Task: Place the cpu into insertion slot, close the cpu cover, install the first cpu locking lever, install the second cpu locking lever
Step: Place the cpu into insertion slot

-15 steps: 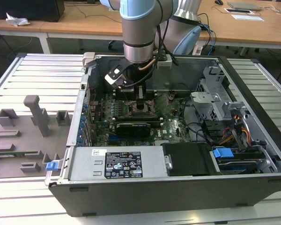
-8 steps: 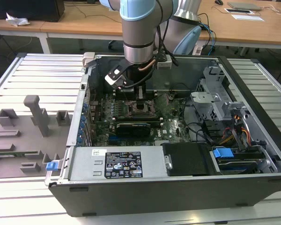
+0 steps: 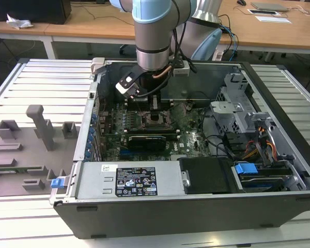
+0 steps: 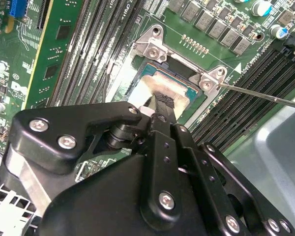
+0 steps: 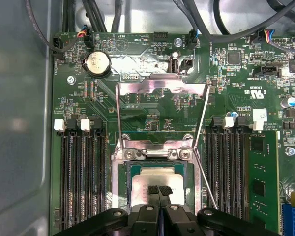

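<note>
The cpu [image 5: 146, 178] lies flat in the insertion slot [image 5: 121, 183], its dull silver top up; it is also seen in the second wrist view [image 4: 146, 87]. My gripper [image 5: 159, 190] is shut, with its black fingertips [image 4: 162, 100] together right above or on the chip's top; I cannot tell whether they touch. The cpu cover [image 5: 162, 87] stands swung open, away from the socket on its hinge. A thin locking lever [image 4: 265, 93] sticks out loose beside the socket. In the exterior view the gripper [image 3: 154, 109] reaches down into the open case over the socket [image 3: 156, 121].
Black memory slots [image 5: 83, 177] flank the socket on both sides, and a green module [image 5: 263, 172] sits in one. A coin battery [image 5: 98, 64] and cables lie beyond the cover. A black card [image 3: 147, 139], the power supply [image 3: 129, 181] and a drive cage [image 3: 237, 111] crowd the case.
</note>
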`<state>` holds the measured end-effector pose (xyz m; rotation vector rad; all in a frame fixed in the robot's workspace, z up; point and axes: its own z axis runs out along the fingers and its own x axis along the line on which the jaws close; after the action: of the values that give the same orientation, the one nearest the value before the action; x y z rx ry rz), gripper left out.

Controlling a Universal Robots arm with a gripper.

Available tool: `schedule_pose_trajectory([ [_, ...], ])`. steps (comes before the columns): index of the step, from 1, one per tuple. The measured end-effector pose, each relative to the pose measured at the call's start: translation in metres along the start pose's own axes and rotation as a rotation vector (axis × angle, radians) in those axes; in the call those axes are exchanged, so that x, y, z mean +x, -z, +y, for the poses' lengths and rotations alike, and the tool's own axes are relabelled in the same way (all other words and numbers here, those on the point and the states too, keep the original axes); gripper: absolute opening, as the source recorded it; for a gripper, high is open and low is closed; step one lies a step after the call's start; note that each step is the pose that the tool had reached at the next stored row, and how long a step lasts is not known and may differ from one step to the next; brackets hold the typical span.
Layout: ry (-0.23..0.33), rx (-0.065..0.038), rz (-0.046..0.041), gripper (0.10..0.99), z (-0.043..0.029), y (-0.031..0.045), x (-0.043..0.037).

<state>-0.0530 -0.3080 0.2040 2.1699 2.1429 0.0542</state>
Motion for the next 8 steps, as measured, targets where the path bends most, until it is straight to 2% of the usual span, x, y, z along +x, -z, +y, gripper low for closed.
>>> schedule_pose_trajectory([
  [4,0.0,-0.001,0.0011,0.106,0.0003,0.0025,0.0001],
  [8,0.0,0.0,0.0,0.106,0.0012,0.0134,-0.0005],
])
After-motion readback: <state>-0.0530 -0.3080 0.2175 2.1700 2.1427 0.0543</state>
